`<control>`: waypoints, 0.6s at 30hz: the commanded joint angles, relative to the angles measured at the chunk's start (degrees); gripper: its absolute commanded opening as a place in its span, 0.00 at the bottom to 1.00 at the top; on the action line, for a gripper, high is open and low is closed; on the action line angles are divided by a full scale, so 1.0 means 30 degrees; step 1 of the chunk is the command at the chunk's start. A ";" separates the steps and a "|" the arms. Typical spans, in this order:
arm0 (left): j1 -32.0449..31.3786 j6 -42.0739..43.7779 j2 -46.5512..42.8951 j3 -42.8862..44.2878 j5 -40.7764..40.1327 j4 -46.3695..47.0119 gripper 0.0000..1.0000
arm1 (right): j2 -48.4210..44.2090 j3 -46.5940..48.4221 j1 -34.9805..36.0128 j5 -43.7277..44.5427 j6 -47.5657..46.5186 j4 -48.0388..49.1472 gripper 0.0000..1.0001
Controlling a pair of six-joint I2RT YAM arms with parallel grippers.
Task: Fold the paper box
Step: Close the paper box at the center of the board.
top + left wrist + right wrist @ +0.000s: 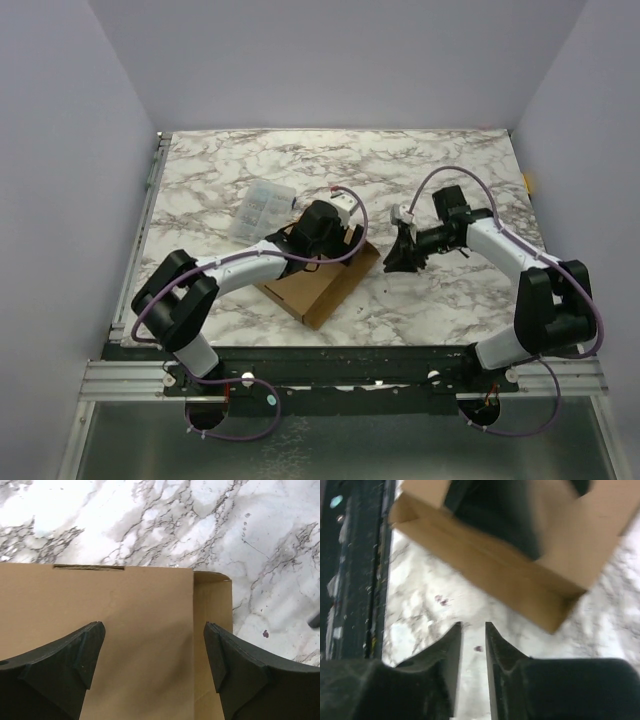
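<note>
The paper box (322,285) is a shallow brown cardboard box lying closed on the marble table, left of centre. My left gripper (305,255) hovers over its far part. In the left wrist view the gripper (155,650) is open wide above the box's flat lid (140,610), with nothing between the fingers. My right gripper (393,265) hangs just right of the box, apart from it. In the right wrist view its fingers (473,627) stand a narrow gap apart over bare marble, holding nothing, and the box's side wall (520,565) lies beyond the tips.
A small clear plastic compartment case (258,210) lies behind and left of the box. The metal rail (340,375) with the arm bases runs along the near edge. Lilac walls enclose the table on three sides.
</note>
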 commanded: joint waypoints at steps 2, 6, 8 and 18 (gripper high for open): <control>0.1288 0.0008 -0.2636 -0.0161 0.0669 -0.1227 0.85 | -0.0515 -0.2133 0.0343 -0.1739 -1.0430 -0.3136 0.17; 0.3664 -0.0684 -0.4390 -0.2113 0.1391 -0.0645 0.85 | 0.1311 -0.1797 0.1255 0.0267 -1.1898 -0.2844 0.04; 0.5018 -0.1197 -0.4713 -0.2902 0.2360 -0.0135 0.84 | 0.1928 -0.2048 0.2051 0.1333 -1.1988 -0.1847 0.02; 0.8336 -0.1639 -0.3030 -0.3810 0.5235 0.1665 0.88 | 0.3191 -0.2733 0.4894 0.5448 -0.9535 0.3356 0.01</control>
